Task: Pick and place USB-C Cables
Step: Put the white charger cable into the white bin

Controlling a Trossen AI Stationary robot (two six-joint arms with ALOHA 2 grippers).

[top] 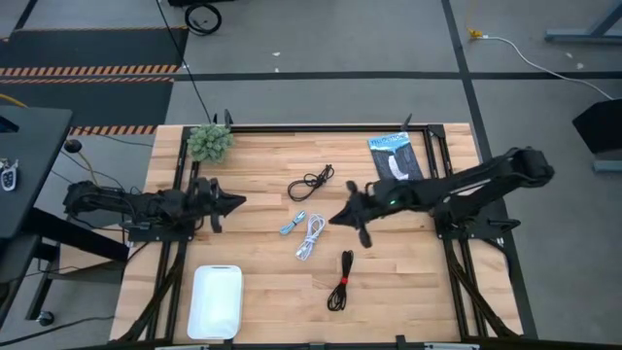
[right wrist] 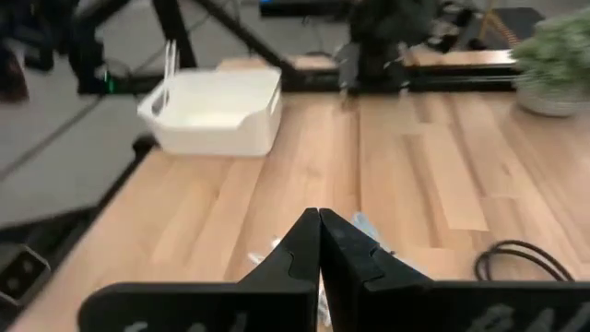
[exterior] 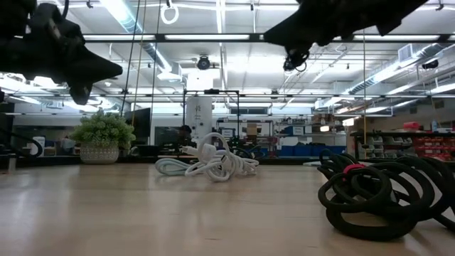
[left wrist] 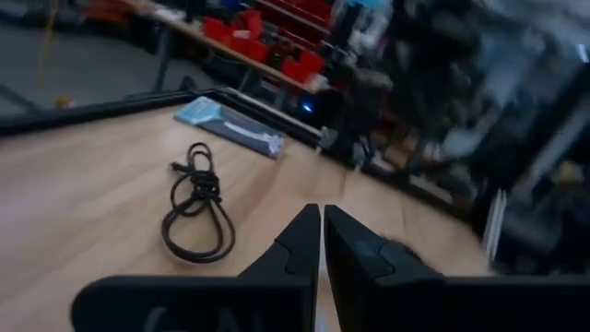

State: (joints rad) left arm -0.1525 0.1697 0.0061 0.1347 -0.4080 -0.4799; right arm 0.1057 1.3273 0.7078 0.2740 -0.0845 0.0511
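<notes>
Both pairs of fingers are pressed shut on nothing: our right gripper (top: 335,219) hovers beside the white cable (top: 310,236), our left gripper (top: 238,202) waits apart. Four cables lie loose mid-table; they look light and floppy, probably best pinched across the bundled coil.

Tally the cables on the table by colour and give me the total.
Black cables: 2, one coiled near the far side, one bundled toward the near edge
White cable: 1
Pale blue-grey cable: 1
Total: 4 cables, all lying loose on the wooden table, none in the white bin.
</notes>
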